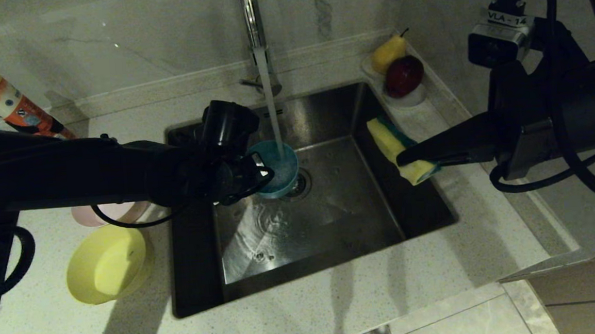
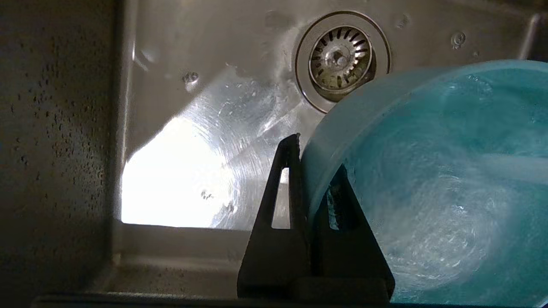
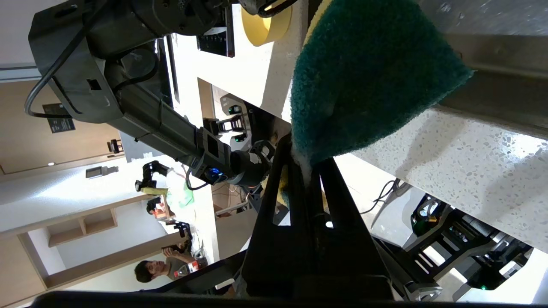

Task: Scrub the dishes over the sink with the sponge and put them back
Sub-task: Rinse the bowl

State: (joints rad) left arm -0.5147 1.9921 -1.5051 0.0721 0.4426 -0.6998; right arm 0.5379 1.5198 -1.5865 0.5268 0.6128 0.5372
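Note:
My left gripper (image 1: 256, 172) is shut on the rim of the light blue bowl (image 1: 278, 168), holding it tilted over the steel sink (image 1: 332, 227) under the running tap stream (image 1: 272, 111). The wrist view has one finger outside the blue bowl (image 2: 428, 192) and one inside it, my left gripper (image 2: 314, 160) pinching the wall. Over the sink's right edge, my right gripper (image 1: 405, 158) is shut on the yellow and green sponge (image 1: 397, 148); its green face (image 3: 368, 72) fills the right wrist view above my right gripper (image 3: 306, 160). The yellow bowl (image 1: 108, 264) and pink bowl (image 1: 109, 213) sit on the counter left of the sink.
A chrome tap (image 1: 254, 30) rises behind the sink, and the drain strainer (image 2: 340, 53) lies below the bowl. A white dish with a pear (image 1: 388, 53) and a red apple (image 1: 404, 75) stands at the back right. A bottle (image 1: 7, 104) stands at the far left.

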